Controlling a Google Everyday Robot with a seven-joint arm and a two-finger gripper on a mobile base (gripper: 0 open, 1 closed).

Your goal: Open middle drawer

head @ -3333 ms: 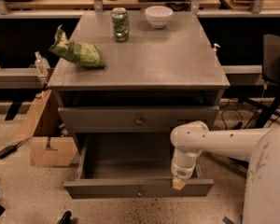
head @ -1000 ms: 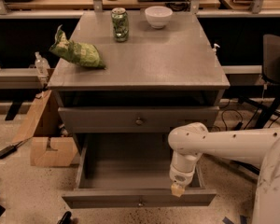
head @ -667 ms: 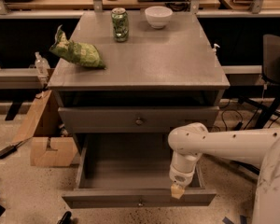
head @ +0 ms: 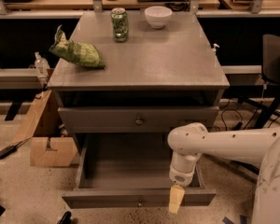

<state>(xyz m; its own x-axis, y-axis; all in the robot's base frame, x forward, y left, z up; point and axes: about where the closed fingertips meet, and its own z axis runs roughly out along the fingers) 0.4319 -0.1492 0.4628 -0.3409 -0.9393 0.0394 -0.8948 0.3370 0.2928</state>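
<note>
Gripper (head: 176, 200) on the white arm (head: 224, 146) points straight down at the right end of the middle drawer's (head: 130, 171) front edge, its tan tip overlapping the front panel. It is open. That drawer stands far out from the grey cabinet (head: 210, 101), its inside bare, with its small knob (head: 140, 202) at the centre of the front. The drawer above (head: 98, 120) sits further in, knob (head: 139, 121) at centre, with a dark gap over it.

On the worktop (head: 177, 64), a green can (head: 120, 24) and a white bowl (head: 157, 16) stand near the back edge, apart from each other. A green snack bag (head: 77, 52) lies by the left edge. A cardboard box (head: 46, 146) sits on the floor left of the cabinet.
</note>
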